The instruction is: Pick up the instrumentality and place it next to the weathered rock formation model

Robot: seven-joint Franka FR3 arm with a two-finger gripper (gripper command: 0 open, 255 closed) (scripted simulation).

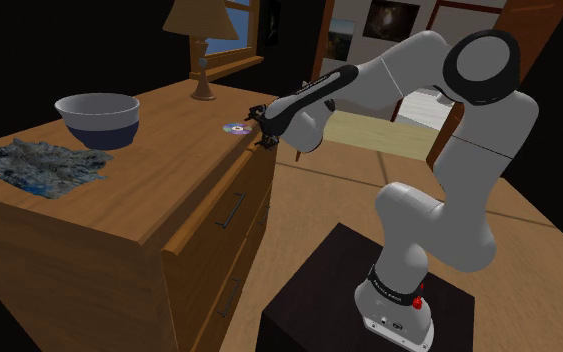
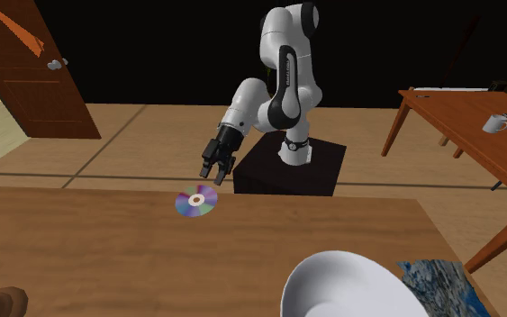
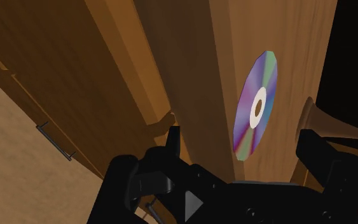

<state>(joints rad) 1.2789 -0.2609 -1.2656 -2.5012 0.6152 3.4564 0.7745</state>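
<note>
Claw (image 1: 262, 128) (image 2: 212, 174) (image 3: 241, 137) stands wide open, holding nothing, poised at the wooden surface's (image 1: 149, 195) edge. Just beside it, at its 9 o'clock in the shoulder view, the round disc (image 1: 236, 129) (image 2: 196, 201) (image 3: 257, 105) lies flat, rainbow face up. Past the bowl (image 1: 97, 118), at the disc's 8 o'clock, sits the rock model (image 1: 39, 165), well apart.

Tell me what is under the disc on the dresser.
The disc lies flat on the wooden dresser top; nothing else shows beneath it. The wood directly under it is covered.
</note>
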